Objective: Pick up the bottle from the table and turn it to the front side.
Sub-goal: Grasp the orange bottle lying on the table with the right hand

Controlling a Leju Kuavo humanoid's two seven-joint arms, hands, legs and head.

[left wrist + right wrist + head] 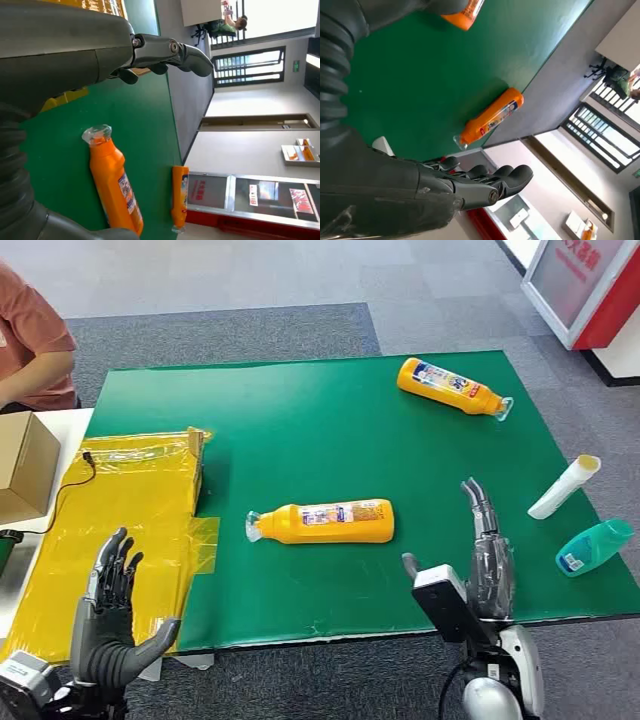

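From my remote station, the head view looks down on a green mat [340, 440] spread over the table; at its middle an orange bottle [324, 523] lies flat on its side, clear cap toward the robot's left, printed label turned upward; nothing touches it. The right hand [487, 545] hovers over the near right part of the mat, fingers extended and apart, holding nothing, a little to the right of the bottle's base; I see the same released fingers [497, 180] in the right wrist view, stretched out in the air above the mat. The left hand [113, 615] stands low at the near left, over yellow plastic sheeting [128, 510], palm raised, fingers spread and thumb out, likewise grasping nothing; the left wrist view shows its fingers [170, 50] straight above the mat with the orange bottle beyond them.

A second orange bottle [453, 387] lies on its side near the far right corner of the mat, cap pointing right; a white tube with a yellow cap [564, 486] and a teal bottle [595, 546] lie close together at the mat's right edge; a cardboard box [26, 465] sits on a white surface at far left, with a person in a salmon-coloured shirt [34, 340] behind it; a black cable [72, 490] trails across the yellow sheeting.
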